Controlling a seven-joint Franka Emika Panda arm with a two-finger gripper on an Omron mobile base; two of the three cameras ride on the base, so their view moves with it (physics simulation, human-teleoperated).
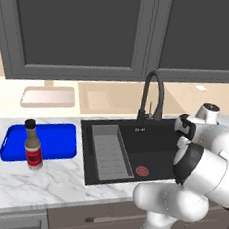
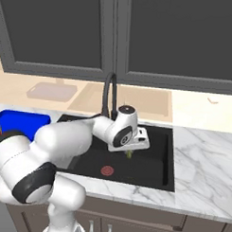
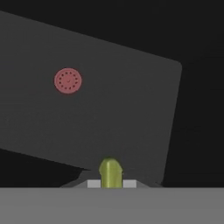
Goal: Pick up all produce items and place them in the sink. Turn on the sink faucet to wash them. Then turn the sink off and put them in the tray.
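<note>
I have the long, narrow yellow-green produce item pinched in my gripper (image 2: 129, 153), the jaws closed on its two sides, and I hold it over the right part of the black sink (image 2: 163, 160), above the basin floor and not yet touching it. From my hand camera the item pokes up between my fingertips, with the red drain (image 3: 68, 80) off to one side on the dark floor below. I judge the item to be light, firm and smooth-skinned, so it could squirt out of a flat two-point grip if I squeeze off-centre; the hold belongs across its widest middle, with modest pressure so the skin isn't bruised. Though long and narrow, it will likely roll once released, so I'd let it go low in the basin, away from the grey ribbed rack (image 1: 110, 153). The faucet (image 1: 153, 93) stands behind the basin, and the blue tray (image 1: 59, 138) waits on the marble surface (image 1: 55, 180) to the left, with a brown bottle (image 1: 33, 145) at its front edge.
</note>
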